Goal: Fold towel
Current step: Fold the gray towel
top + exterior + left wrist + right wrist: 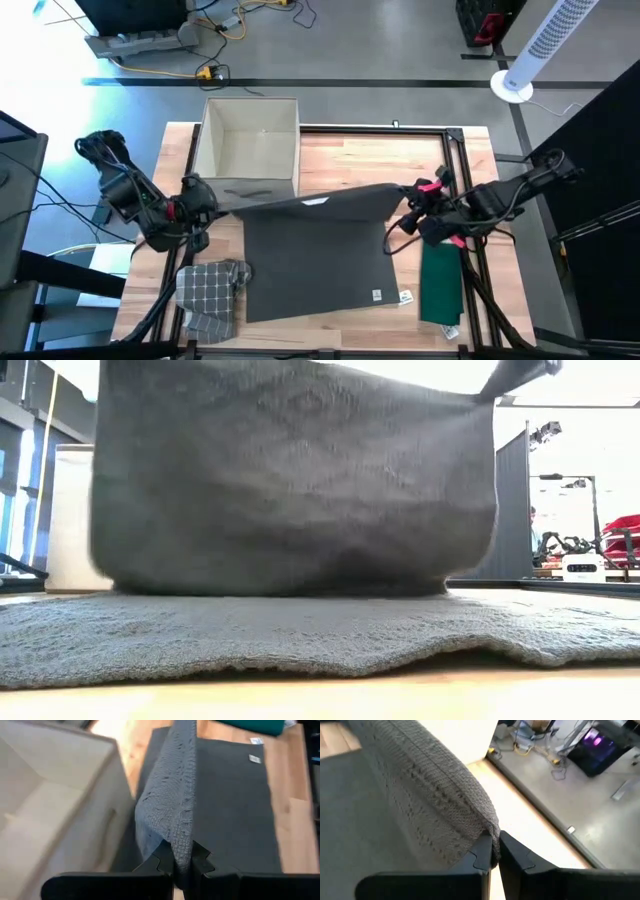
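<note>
A dark grey towel (315,265) lies on the wooden table with its near part flat and its far edge (312,204) raised off the surface. In the low view the raised part (290,480) hangs like a curtain above the flat part (300,635). My left gripper (208,203) is shut on the towel's far left corner. My right gripper (404,208) is shut on the far right corner. My left gripper pinches the towel's far left corner (181,851) between its two fingers, coming from the table's left side. The cloth bunches at the fingers and runs away from them as a raised ridge, clear of the table there. My right gripper pinches the towel's far right corner (490,836) between its two fingers, coming from the table's right side. The raised edge stretches from this hold toward the other gripper, and the cloth hangs below it.
An open beige box (250,140) stands at the far left of the table, close behind the raised edge. A checkered cloth (210,290) lies near left, and a folded green cloth (440,285) near right. Black frame rails (455,150) border the table.
</note>
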Controlling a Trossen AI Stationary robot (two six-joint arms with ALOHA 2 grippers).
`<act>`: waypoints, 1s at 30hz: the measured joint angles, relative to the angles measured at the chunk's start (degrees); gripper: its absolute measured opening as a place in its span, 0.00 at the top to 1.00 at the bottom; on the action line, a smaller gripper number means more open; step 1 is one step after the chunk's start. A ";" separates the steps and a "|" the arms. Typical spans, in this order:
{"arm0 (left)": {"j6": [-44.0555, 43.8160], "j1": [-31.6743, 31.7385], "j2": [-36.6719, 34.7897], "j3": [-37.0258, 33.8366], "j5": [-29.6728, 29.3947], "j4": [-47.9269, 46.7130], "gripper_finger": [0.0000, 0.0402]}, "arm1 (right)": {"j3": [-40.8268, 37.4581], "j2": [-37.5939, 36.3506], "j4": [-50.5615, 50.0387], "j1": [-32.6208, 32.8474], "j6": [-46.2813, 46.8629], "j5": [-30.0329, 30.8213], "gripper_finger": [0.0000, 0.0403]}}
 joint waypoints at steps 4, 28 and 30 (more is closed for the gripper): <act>-0.68 -0.02 -1.14 -6.49 4.80 8.32 1.00 | -6.92 -2.28 7.01 -2.37 -3.01 -5.29 0.98; -6.98 -0.11 5.33 -25.86 27.58 48.77 1.00 | -20.07 -2.70 20.96 -3.62 -9.52 -43.28 0.98; -7.51 -0.35 6.65 -26.22 28.92 50.78 1.00 | -20.07 -2.41 21.62 -3.10 -10.17 -45.15 0.98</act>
